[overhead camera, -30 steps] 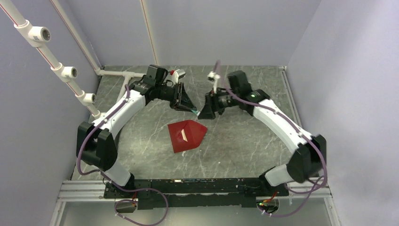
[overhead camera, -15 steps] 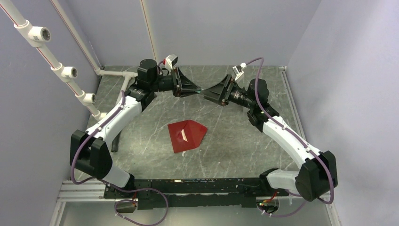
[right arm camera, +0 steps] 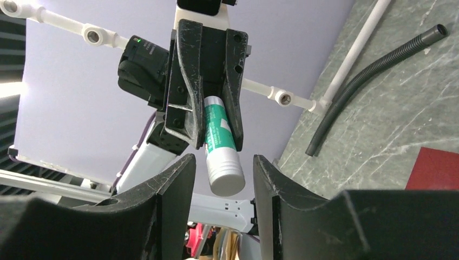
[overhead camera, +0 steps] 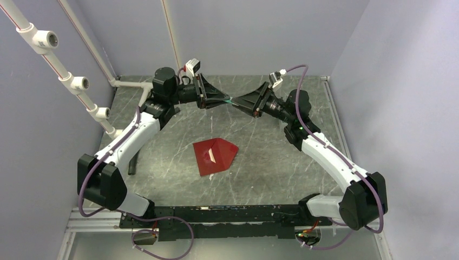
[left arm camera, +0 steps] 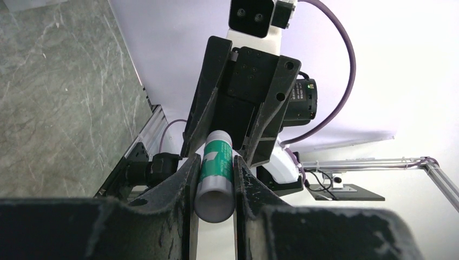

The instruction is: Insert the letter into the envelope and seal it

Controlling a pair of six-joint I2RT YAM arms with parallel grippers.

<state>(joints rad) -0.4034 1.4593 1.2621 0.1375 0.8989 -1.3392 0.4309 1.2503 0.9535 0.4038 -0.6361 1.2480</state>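
- Both arms now stand raised over the far half of the table (overhead camera: 270, 162). A second ago they were lower, close to the envelope's far edge.
- The grippers now point at each other tip to tip, with a glue stick (left arm camera: 215, 173) bridging them. Half a second ago they were nearly in this pose, so the last change is small.
- Left gripper (left arm camera: 215, 165): clamped on the green-and-white body of the glue stick, both fingers pressed flat against it.
- Right gripper (right arm camera: 222, 162): its fingers stand apart on either side of the white end of the stick. The right wrist view shows a gap on each side, so we see no grip yet.
- Envelope (overhead camera: 215, 156): dark red, lying flat near the middle of the table, clear of both arms. It has not shifted over the last second.
- Letter: not visible as a separate sheet anywhere on the table. A pale strip (overhead camera: 212, 157) shows on the envelope's face, and we cannot tell whether it is the letter's edge or part of the flap.
- Judgement: insertion looks done and the work has moved to sealing. The pose suggests the right gripper is about to close on the white end to uncap the stick.
- Risk: a weak or off-centre pinch could slip, or tilt the stick in the left fingers.
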